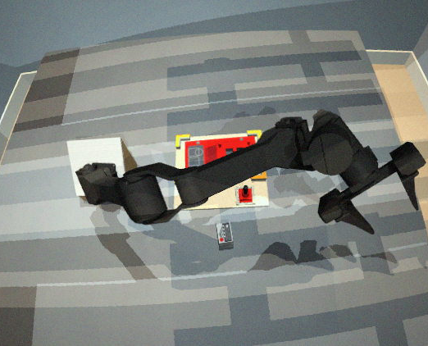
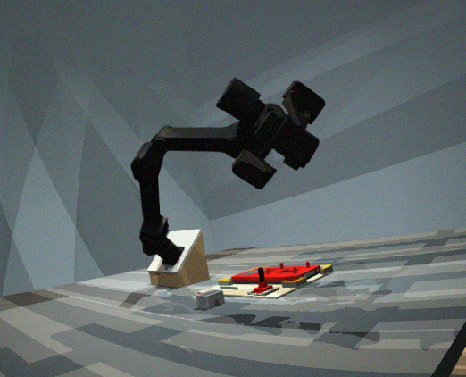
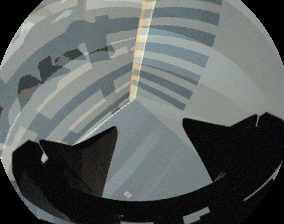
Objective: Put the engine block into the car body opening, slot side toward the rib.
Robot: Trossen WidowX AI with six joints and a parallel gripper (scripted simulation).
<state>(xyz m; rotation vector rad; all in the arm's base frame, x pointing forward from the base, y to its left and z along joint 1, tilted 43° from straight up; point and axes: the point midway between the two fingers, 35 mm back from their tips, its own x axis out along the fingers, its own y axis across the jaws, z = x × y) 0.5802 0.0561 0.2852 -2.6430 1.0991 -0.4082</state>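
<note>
gripper (image 1: pixel 389 205) wide, holding nothing, raised far right of board | block (image 1: pixel 225 236) on table just near of board (grey, lying flat) | car body (image 1: pixel 219 149) red, on board, partly under arm

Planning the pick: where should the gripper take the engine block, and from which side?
Come from above. The engine block lies flat on the table, apart from the car body, a small box slightly longer than wide. Likely best to pinch its two long side faces across the short width. The gripper is open and well off to the side.
</note>
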